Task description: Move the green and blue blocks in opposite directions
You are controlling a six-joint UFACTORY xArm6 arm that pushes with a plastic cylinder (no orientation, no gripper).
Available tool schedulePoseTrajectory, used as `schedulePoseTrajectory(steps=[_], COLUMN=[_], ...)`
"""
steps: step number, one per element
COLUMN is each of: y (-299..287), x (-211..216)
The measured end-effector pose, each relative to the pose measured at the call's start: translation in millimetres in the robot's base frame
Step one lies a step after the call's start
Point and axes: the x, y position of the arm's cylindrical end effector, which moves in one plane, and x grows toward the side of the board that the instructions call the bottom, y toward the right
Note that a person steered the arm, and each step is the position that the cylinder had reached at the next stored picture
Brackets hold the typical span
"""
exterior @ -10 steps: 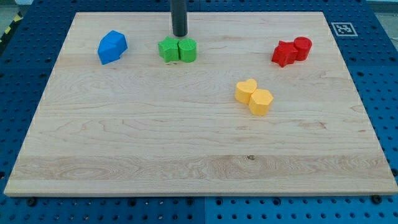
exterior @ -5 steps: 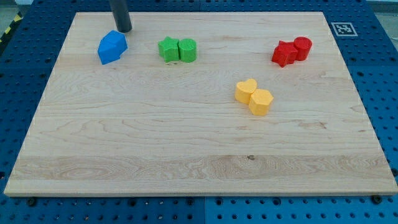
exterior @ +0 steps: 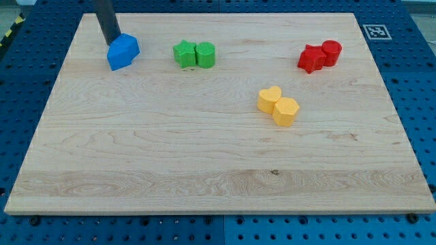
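Note:
The blue blocks, two pressed together into one angular lump, sit near the view's top left of the wooden board. A green star and a green round block touch each other to the right of them. My tip is at the blue blocks' upper left edge, touching or nearly touching them. The rod rises out of the view's top.
A red pair of blocks sits at the view's top right. A yellow heart and a yellow hexagon-like block touch right of centre. A marker tag is at the board's top right corner.
My tip has moved left, from above the green blocks, past the top of the blue blocks, to their upper left edge. No block has visibly moved.

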Motion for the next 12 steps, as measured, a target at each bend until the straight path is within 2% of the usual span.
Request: schedulePoseTrajectory(steps=[2,3,4,6,8,9,10,11,12], y=[-50,-63,-43,12,20,19,36,74,75], x=[7,25,50,50,48,64,101,108,96])
